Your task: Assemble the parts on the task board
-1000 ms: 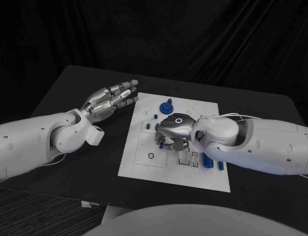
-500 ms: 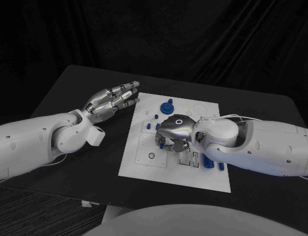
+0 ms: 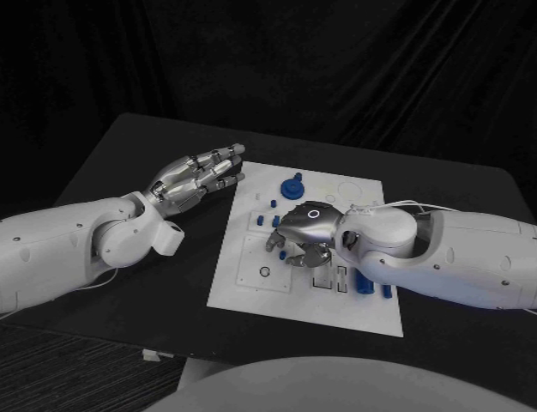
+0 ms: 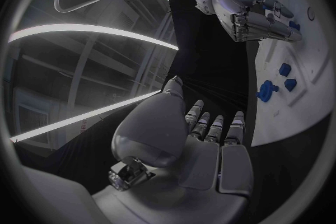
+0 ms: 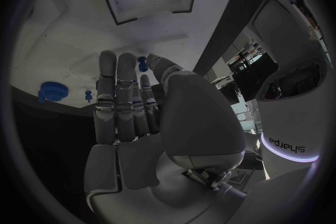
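The white task board (image 3: pixel 268 292) lies in the middle of the black table. My right hand (image 3: pixel 304 237) hangs over the board's centre with its fingers curled down toward it. In the right wrist view a small blue part (image 5: pixel 142 62) stands on the board (image 5: pixel 63 56) beyond the thumb and fingertips. A round blue part (image 3: pixel 292 184) sits near the board's far edge, with small blue pegs (image 3: pixel 266 220) beside it. My left hand (image 3: pixel 198 177) hovers open, fingers stretched out, just off the board's far left corner, holding nothing.
More blue parts (image 3: pixel 365 283) lie on the board under my right forearm. In the left wrist view my right hand (image 4: pixel 248 17) shows over the board (image 4: pixel 308 67), near the round blue part (image 4: pixel 267 90). Bare black table (image 3: pixel 157 283) surrounds the board.
My right hand's fingers have opened a little over a small blue part that showed beside them before. My left hand has stayed where it was.
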`<state>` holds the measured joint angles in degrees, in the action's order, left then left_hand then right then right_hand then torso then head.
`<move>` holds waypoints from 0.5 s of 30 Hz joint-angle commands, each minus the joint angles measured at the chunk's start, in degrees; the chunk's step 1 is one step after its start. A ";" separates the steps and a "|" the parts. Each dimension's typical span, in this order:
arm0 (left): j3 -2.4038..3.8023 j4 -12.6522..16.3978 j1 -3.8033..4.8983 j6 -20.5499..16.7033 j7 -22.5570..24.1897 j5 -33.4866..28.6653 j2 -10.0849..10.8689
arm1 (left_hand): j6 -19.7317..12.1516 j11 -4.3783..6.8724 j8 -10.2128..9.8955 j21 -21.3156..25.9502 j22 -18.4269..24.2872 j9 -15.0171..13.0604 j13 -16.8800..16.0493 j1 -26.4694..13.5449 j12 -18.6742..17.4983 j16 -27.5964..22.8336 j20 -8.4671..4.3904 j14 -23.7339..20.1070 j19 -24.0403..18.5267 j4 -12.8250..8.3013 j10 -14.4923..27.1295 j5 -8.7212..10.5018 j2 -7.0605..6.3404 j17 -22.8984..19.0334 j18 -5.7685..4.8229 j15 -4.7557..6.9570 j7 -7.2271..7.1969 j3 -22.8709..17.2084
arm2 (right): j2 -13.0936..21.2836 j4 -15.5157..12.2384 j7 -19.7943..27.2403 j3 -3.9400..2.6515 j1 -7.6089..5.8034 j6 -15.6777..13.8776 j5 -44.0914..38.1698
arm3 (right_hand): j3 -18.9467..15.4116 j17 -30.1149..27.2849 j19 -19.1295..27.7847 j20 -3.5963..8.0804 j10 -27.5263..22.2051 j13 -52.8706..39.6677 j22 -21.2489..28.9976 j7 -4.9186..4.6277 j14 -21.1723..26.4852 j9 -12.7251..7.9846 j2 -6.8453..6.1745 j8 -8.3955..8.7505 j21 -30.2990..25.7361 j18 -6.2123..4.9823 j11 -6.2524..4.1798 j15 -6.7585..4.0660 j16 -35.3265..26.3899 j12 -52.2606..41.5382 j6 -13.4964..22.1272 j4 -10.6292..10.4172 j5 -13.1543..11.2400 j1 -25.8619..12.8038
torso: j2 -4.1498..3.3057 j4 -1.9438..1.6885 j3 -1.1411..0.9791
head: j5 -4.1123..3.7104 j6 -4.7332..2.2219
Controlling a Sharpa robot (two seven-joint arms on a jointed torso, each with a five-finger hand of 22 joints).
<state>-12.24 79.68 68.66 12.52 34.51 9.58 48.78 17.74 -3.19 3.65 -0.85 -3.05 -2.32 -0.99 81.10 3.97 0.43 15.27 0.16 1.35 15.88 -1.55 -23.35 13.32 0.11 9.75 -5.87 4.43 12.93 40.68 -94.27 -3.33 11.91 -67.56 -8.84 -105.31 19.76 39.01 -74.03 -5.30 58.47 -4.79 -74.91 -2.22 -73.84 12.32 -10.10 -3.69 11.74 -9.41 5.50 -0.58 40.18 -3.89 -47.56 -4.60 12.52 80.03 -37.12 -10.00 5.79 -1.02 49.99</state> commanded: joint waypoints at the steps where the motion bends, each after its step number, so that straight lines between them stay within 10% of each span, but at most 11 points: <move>1: 0.05 0.03 -0.10 0.89 0.43 -0.29 -0.12 | 0.29 0.05 0.22 0.13 -0.03 -0.06 0.06 0.24 -0.14 -0.36 0.26 -0.12 -0.19 0.09 0.26 -0.20 0.56 -0.08 0.53 -0.45 0.09 -0.10 | 0.17 -0.03 -1.55 -0.02 0.15 1.64 -0.38 | -1.65 0.07 0.34 -0.20 -2.20 -0.05 -0.28 0.39 0.52 -0.60 0.15 -0.09 -0.82 -0.87 0.19 0.07 -0.28 -0.26 1.26 -0.09 -1.38 -0.47 | 0.00 0.03 0.01 | -0.03 0.01; 15: 0.05 -0.14 -0.21 0.98 0.40 -0.29 -0.22 | 0.48 0.06 0.29 0.13 -0.03 -0.08 0.08 0.26 -0.18 -0.37 0.31 -0.12 -0.19 0.06 0.30 -0.20 0.55 -0.09 0.53 -0.51 0.15 -0.10 | 3.86 -1.23 -0.47 -0.03 -0.57 -5.70 -0.38 | -10.62 0.17 -0.72 -0.61 -12.59 0.39 0.53 1.47 1.36 -3.65 -0.59 -0.74 -4.01 -1.00 0.41 0.50 0.67 -2.85 4.17 -9.14 -4.92 5.30 | -0.07 0.07 -0.01 | -0.71 0.01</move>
<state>-12.26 79.47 68.54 12.77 34.33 9.58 48.70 17.93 -3.19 3.65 -0.85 -3.05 -2.32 -0.99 81.33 3.97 0.43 15.27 0.02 1.35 15.88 -1.55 -23.35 13.54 0.12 9.75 -6.15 4.62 12.93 44.33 -95.25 -3.52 11.96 -67.85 -10.46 -105.31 9.09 39.16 -74.24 -5.92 46.11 -4.45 -74.41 -0.82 -72.63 8.72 -10.69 -4.33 7.97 -9.41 6.01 0.06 40.59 -6.68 -43.22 -13.54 7.71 84.91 -37.18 -9.94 5.78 -1.65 49.99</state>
